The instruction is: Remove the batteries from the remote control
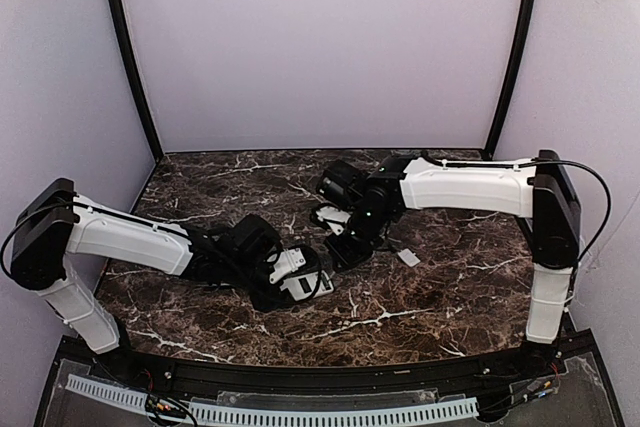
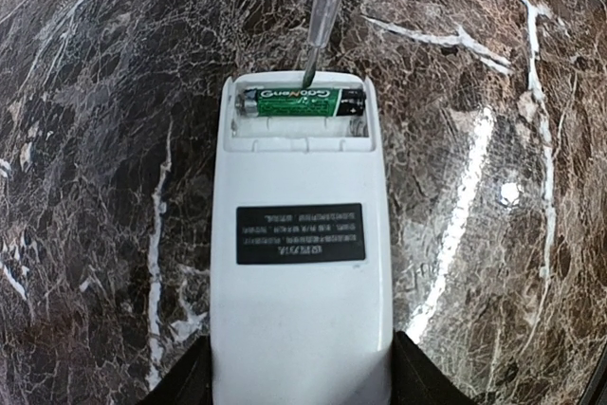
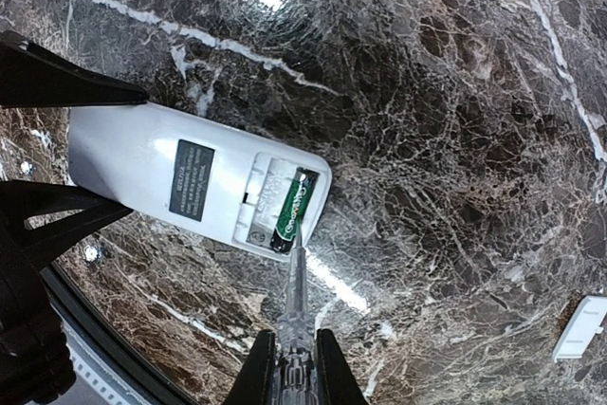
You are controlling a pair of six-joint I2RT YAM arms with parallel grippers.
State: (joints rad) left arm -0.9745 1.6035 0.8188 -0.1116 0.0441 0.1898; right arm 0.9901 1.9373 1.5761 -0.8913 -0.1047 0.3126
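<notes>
Left tool (image 2: 299,384) grips the remote (image 2: 299,282) by its sides, back upward, to steady it while right tool (image 3: 294,367), closed on a thin pick (image 3: 296,272), levers at the battery (image 2: 302,101) in the open bay.

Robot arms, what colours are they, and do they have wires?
Both the left arm and the right arm have chunky white shells with black joints and black fingers. A thin black cable loops out at each elbow.
</notes>
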